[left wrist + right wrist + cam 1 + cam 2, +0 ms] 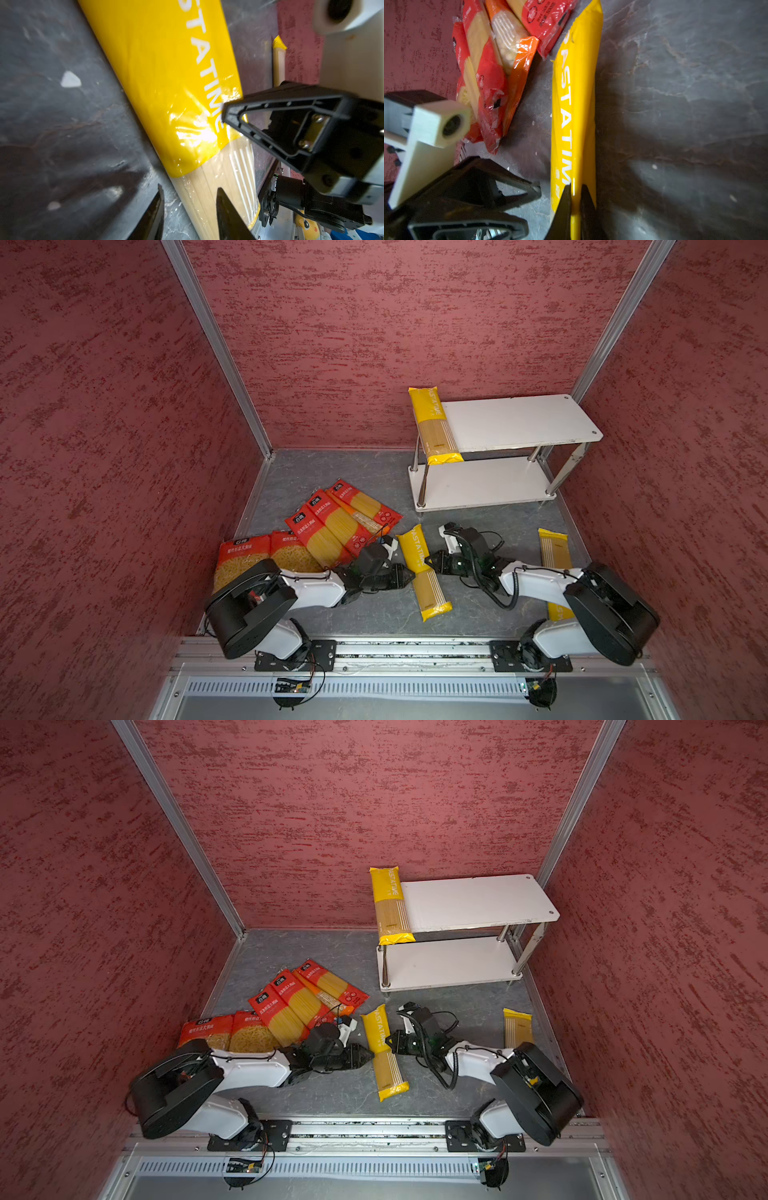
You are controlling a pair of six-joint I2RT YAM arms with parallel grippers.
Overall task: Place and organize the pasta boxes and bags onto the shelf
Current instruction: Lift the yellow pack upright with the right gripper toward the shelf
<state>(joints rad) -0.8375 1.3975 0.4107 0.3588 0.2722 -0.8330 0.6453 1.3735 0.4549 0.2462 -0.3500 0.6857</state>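
Lying flat at the lower left of both top views, two wide red packs [237, 561] [291, 552] are being shown side by side on the grey floor [332, 472], with their near ends being covered by the left arm [316, 585]. Just right of them, three red spaghetti packs [321, 538] [340, 524] [364, 502] are being fanned over one another, and an orange pack [518, 59] is being wedged among them. At lower centre the left gripper [411, 574] is being held low beside the middle yellow pack [424, 572], which is lying on the floor. In the left wrist view its jaws are being held spread, one fingertip [157, 209] over bare floor and the other over the pack's clear part, with nothing being gripped. From the other side the right gripper [430, 562] is being pressed to the pack's printed half. In the right wrist view its jaws are being closed almost together, and a raised fold of the yellow film is being pinched between them. At right centre the shelf [519, 418] is being backed by the rear wall, and the shelf yellow pack [434, 423] is being carried across the left end of its top board, its near end overhanging. At far right the right yellow pack [555, 551] is being partly hidden under the right arm [540, 578].
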